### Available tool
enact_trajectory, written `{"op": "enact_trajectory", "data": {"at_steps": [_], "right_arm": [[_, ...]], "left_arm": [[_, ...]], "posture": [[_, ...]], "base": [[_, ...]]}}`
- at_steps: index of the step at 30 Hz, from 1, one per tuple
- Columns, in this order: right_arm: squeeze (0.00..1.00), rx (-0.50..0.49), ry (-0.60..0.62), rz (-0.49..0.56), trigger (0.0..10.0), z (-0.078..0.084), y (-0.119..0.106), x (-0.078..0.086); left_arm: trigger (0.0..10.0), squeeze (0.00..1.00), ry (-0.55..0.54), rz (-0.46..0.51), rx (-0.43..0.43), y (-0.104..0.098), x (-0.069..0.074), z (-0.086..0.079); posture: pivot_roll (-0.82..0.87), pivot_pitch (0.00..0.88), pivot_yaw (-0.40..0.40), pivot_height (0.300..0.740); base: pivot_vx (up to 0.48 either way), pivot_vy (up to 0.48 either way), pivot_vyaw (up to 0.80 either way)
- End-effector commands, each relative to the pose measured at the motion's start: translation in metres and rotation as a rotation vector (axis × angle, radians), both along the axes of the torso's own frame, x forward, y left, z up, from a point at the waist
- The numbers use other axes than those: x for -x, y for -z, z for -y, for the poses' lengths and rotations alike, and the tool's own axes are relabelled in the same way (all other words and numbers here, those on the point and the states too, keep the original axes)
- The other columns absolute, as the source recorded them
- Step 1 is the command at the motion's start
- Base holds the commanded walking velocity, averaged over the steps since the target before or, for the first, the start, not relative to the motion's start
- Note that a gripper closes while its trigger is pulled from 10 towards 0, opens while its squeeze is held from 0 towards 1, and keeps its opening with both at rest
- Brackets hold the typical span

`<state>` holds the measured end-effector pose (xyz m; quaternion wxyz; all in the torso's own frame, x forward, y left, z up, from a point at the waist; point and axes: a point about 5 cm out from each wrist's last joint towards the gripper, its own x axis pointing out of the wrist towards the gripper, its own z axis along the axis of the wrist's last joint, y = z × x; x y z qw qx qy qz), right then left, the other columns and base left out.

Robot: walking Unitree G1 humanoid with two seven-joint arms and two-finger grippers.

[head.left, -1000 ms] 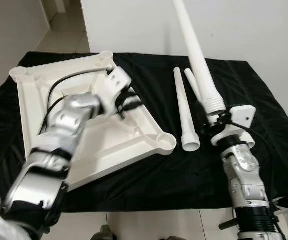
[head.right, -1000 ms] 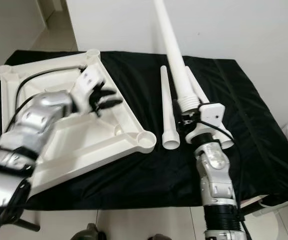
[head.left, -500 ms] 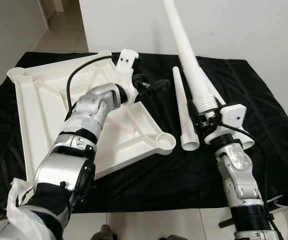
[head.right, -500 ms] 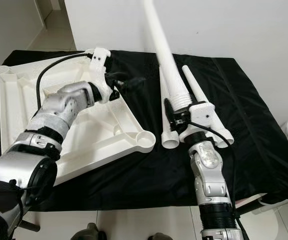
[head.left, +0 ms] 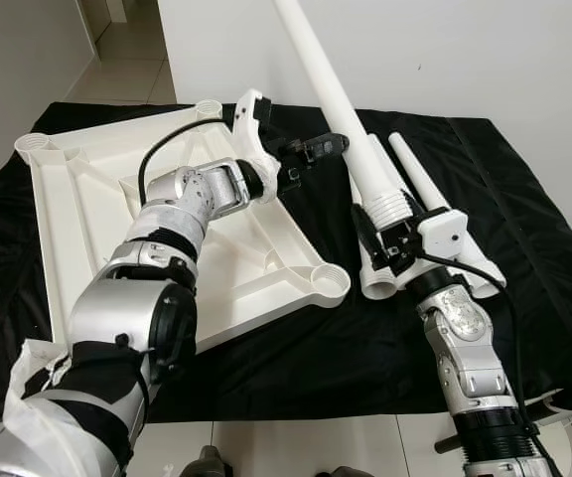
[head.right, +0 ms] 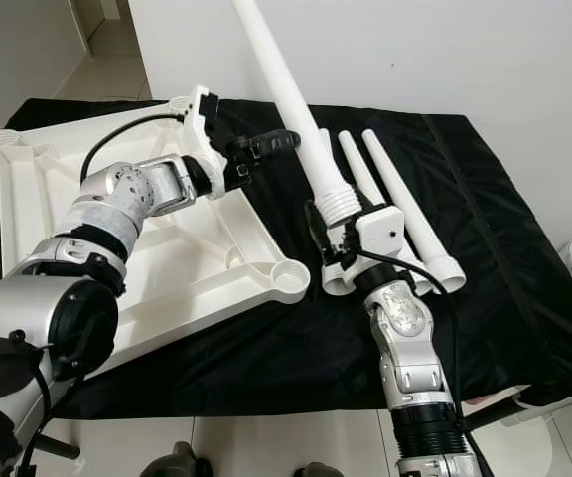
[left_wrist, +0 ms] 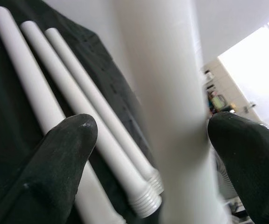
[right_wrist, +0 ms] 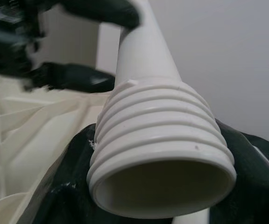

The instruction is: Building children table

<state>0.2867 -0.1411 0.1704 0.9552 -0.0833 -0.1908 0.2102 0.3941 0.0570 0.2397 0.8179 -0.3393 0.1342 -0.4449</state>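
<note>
White leg (head.left: 338, 104) between open left tool (head.left: 316, 151) fingers (left_wrist: 60, 154)

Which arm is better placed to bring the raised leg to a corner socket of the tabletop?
Probably the right: the right gripper already holds the raised leg near its threaded end. The left gripper is open around the shaft, not yet gripping. The nearest socket lies beside the right gripper.

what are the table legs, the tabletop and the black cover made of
Table legs: likely moulded plastic, smooth white, threaded ribbed ends. Tabletop: probably the same plastic, off-white, stiffening ribs and round corner sockets. Black cover: looks like fabric, matte with soft creases.
</note>
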Motion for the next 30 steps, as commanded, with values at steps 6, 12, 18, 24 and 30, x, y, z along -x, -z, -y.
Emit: {"op": "enact_trajectory", "data": {"at_steps": [6,12,18,24,30], "right_arm": [[0.0,0.064,-0.107,0.025,10.0,-0.019,0.001,0.006],[0.0,0.058,-0.128,-0.008,10.0,-0.023,0.01,0.011],[0.0,0.054,-0.133,-0.025,10.0,-0.025,0.015,0.018],[0.0,0.059,-0.155,-0.036,10.0,-0.027,0.018,0.024],[0.0,0.065,-0.159,-0.035,10.0,-0.027,0.018,0.025]], "left_arm": [[10.0,0.0,-0.012,-0.036,0.077,-0.022,-0.004,0.005],[10.0,0.0,-0.089,-0.017,0.109,-0.043,-0.012,-0.007],[10.0,0.0,-0.173,0.002,0.103,-0.054,-0.017,-0.024],[10.0,0.0,-0.235,0.008,0.125,-0.062,-0.021,-0.036],[1.6,0.0,-0.27,0.004,0.131,-0.064,-0.022,-0.041]], "posture": [[0.0,0.0,0.001,0.74],[0.0,0.0,0.014,0.74],[-0.01,0.0,0.023,0.74],[-0.02,0.0,0.022,0.74],[-0.02,0.0,0.02,0.74]], "base": [[0.0,0.0,0.0],[0.0,0.0,0.0],[0.0,0.0,0.0],[0.0,0.0,0.0],[0.0,0.0,0.0]]}}
